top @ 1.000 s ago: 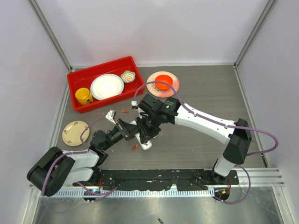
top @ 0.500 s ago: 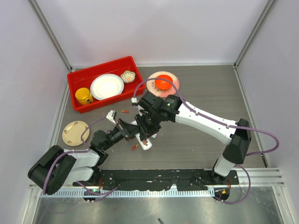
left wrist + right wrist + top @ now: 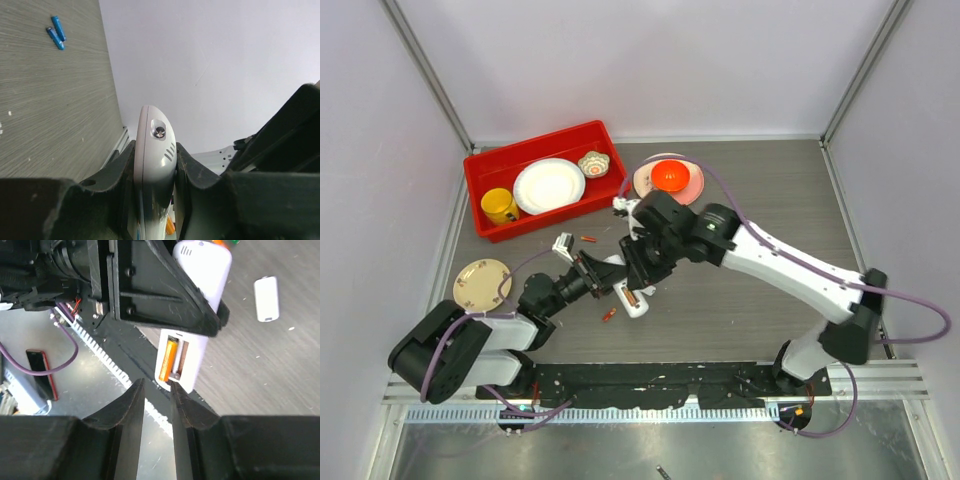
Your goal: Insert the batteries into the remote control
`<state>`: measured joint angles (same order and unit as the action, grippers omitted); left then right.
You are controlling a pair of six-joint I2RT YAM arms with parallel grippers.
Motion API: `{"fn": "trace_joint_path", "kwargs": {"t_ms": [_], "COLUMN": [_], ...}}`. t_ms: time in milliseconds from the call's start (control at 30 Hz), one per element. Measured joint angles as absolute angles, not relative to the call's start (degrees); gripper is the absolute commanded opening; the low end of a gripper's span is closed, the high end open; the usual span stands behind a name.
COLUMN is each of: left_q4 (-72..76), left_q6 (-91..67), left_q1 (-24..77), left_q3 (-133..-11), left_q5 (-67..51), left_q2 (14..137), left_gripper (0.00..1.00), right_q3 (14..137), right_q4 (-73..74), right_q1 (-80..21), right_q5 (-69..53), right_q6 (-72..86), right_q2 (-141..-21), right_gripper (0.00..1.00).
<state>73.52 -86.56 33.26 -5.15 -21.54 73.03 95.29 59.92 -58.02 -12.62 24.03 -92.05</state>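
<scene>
Easing right tool (image 3: 156, 385) back, jaws newly parted to a narrow, empty gap: orange battery (image 3: 168, 360) left seated in the remote control (image 3: 196, 352), second slot bare, half loaded. Pinched tight in left tool (image 3: 154, 150) over tabletop (image 3: 740, 320), long axis diagonal, free bay end pointing near-right, recess upward.

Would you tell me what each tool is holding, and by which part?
Left tool clamps the remote control across its middle; right tool holds nothing.
</scene>
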Motion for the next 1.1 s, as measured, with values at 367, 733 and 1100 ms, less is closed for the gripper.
{"fn": "trace_joint_path", "kwargs": {"t_ms": [367, 733, 1100], "left_q4": [73.7, 73.8, 73.9], "left_q6": [-90.0, -91.1, -91.4], "left_q1": [33.3, 33.7, 35.3], "left_q3": [-8.9, -11.6, -13.1], "left_q5": [-26.5, -29.8, -31.2], "left_q2": [75.3, 75.3, 75.4], "left_gripper": [0.0, 0.0, 0.0], "right_q3": [55.4, 36.4, 28.1], "right_q4": [29.0, 4.1, -20.6], "right_q1": [-57.3, -49.5, -44.5], "right_q5": [-3.4, -14.9, -27.3], "right_q6": [24.9, 34.9, 48.7], "right_q2": [-55.5, -51.3, -52.3], "right_gripper": [0.75, 0.78, 0.86]}}
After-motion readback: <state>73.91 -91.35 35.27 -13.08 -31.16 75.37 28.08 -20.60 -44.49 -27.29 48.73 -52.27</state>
